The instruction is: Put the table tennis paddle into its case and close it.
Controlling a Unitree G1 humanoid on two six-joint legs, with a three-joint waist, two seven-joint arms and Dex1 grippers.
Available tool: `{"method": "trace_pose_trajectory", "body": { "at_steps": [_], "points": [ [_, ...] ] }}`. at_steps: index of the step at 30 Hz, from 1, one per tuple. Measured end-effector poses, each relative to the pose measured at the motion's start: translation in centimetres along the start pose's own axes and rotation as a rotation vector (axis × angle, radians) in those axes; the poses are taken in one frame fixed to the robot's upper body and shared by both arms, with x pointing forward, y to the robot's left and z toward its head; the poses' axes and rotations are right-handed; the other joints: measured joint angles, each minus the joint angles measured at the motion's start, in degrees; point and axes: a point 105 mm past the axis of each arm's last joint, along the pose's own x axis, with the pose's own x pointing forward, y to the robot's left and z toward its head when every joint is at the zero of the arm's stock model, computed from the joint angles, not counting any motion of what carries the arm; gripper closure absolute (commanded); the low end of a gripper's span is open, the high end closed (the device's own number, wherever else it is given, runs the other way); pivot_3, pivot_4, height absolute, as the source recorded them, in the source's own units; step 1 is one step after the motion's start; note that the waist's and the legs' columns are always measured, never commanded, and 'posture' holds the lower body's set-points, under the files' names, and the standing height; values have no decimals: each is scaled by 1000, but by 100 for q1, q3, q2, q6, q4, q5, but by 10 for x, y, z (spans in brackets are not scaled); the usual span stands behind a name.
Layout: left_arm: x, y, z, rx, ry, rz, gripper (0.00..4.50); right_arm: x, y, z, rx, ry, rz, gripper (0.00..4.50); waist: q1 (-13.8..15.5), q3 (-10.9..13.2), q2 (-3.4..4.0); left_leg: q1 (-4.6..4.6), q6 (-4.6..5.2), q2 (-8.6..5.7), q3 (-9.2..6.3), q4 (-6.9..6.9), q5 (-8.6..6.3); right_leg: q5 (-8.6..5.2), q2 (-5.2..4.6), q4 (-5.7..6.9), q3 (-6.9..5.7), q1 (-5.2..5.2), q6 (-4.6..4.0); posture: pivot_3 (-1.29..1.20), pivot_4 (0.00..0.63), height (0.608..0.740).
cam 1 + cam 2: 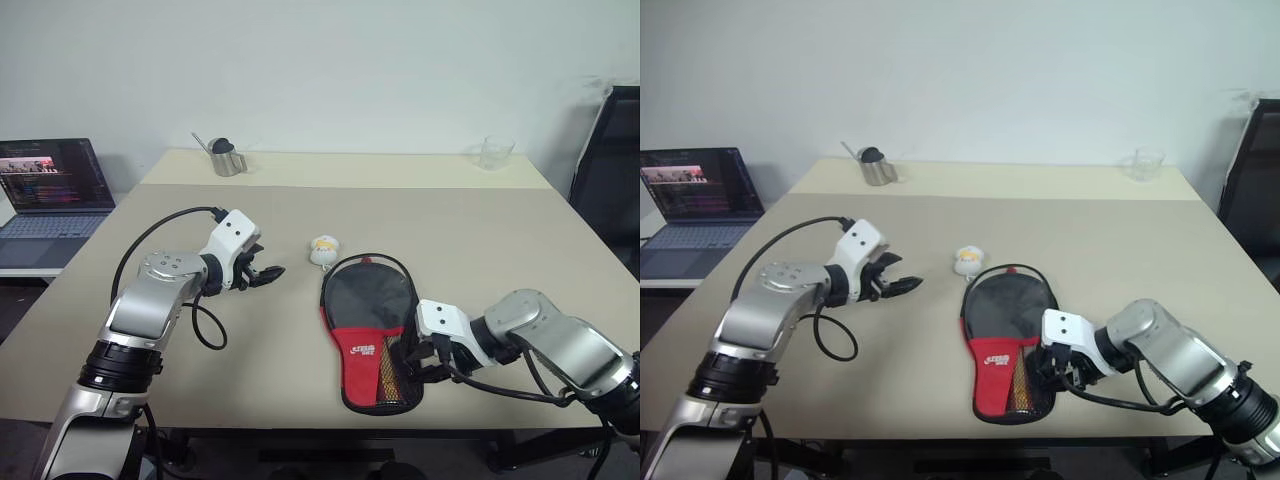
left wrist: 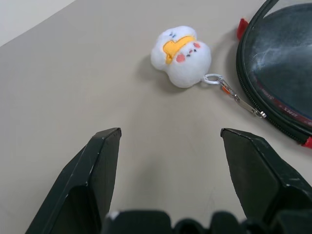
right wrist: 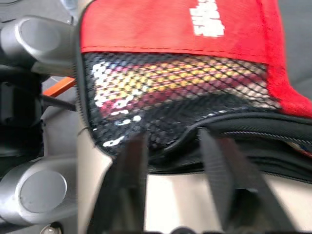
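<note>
The case (image 1: 362, 345) lies flat on the table, right of centre, with its black round part away from me and its red part and mesh pocket nearer. The table tennis paddle is inside it: its red and tan handle (image 3: 161, 83) shows through the mesh. My right gripper (image 1: 405, 362) is at the case's near right edge, its fingers (image 3: 129, 161) apart on either side of the black piping, so it is open. My left gripper (image 1: 268, 273) hangs open above bare table, left of the case, holding nothing.
A small white and yellow plush toy (image 2: 180, 56) lies just left of the case's top, with a ring and clasp leading to the case's rim. At the back stand a metal cup (image 1: 227, 158) and a clear glass (image 1: 495, 152). A laptop (image 1: 50, 190) is far left and a black chair (image 1: 610, 170) far right.
</note>
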Motion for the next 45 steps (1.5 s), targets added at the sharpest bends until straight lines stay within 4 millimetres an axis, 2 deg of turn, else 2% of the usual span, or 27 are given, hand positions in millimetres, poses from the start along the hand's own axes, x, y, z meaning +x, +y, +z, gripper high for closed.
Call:
{"method": "trace_pose_trajectory", "body": {
  "at_steps": [3, 5, 10, 14, 16, 18, 20, 23, 25, 28, 29, 34, 36, 42, 45],
  "points": [
    [0, 0, 0, 0, 0, 0, 921, -2, 0, -2, -7, 5, 1, 642, -1, 0, 0, 5, 0, 0, 1, 1, 0, 0, 0, 0, 1, 6, 0, 0, 150, 740],
    [0, 1, -1, -1, 3, 2, 921, -7, -7, -5, -9, 12, -21, 7, 0, 0, 0, 12, 0, -1, 2, 2, 0, 0, 0, -1, 1, 12, 0, 0, 150, 740],
    [-1, 1, -1, 0, 6, 6, 921, -36, -39, -21, -12, 79, -156, 7, 5, 0, 0, 15, 0, -3, 4, 2, 0, 0, -1, -4, 2, 15, 0, 0, 150, 740],
    [-1, 2, -2, -3, 11, 13, 921, -52, -57, -28, -9, 99, -228, 7, 2, 0, 0, 15, 0, -1, 4, 0, 0, 0, -1, -4, 3, 15, 0, 0, 150, 740],
    [-2, 5, -4, -8, 24, 35, 921, -56, -74, -18, -2, 26, -303, 7, -22, 2, -3, 20, 0, 1, 7, 0, 0, 3, 0, 1, 9, 15, -4, 0, 150, 740],
    [-2, 10, -8, -25, 44, 65, 921, -57, -94, 9, -17, -117, -413, 7, -51, 4, -6, 35, -1, 5, 9, 0, 1, 6, 2, 6, 13, 23, -8, 0, 150, 740],
    [0, 18, -10, -59, 66, 105, 921, -59, -113, 51, -45, -323, -536, 7, -52, 6, -10, 40, -3, 9, 1, -2, 3, 7, 9, 10, 6, 27, -10, 0, 150, 740],
    [3, 30, -8, -91, 83, 165, 921, -46, -114, 78, -48, -458, -562, 7, 5, 5, -12, 39, -5, 9, -1, -7, 5, 6, 9, 6, 1, 32, -11, 0, 150, 740],
    [5, 39, -13, -127, 117, 225, 921, -26, -112, 92, -3, -539, -550, 7, 15, 5, -12, 30, -4, 5, 2, -4, 5, 6, 1, 2, 4, 29, -11, 0, 150, 740],
    [18, 43, -16, -236, 135, 277, 921, 3, -107, 109, 113, -635, -514, 7, 37, 5, -14, 16, -4, 6, -1, 5, 5, 12, -10, 0, 1, 26, -1, 0, 150, 740],
    [22, 40, -15, -249, 135, 276, 921, 9, -106, 108, 136, -639, -511, 7, 53, 3, -15, 15, -3, 6, -2, 5, 5, 12, -12, -1, 0, 27, 2, 0, 150, 740],
    [35, 30, -10, -256, 134, 234, 921, 44, -100, 72, 257, -549, -494, 7, 85, -1, -23, 13, -2, 0, 5, 6, 5, 14, -22, -5, 6, 26, 12, 0, 150, 740],
    [40, 27, -4, -265, 121, 207, 921, 53, -96, 63, 299, -543, -464, 7, 79, -1, -23, 14, -1, -2, 2, 6, 6, 15, -22, -3, 3, 27, 11, 0, 150, 740],
    [48, 21, 25, -255, 66, 141, 921, 69, -97, 54, 346, -538, -440, 7, 29, -3, -25, 33, -1, 2, -3, 2, 6, 16, 1, 1, 0, 36, 2, 0, 150, 740],
    [56, 14, 28, -279, 74, 87, 921, 76, -97, 59, 345, -555, -446, 7, -2, -7, -31, 49, -1, 0, 3, 2, 6, 17, 1, 4, 6, 46, 2, 0, 150, 740]
  ]
}}
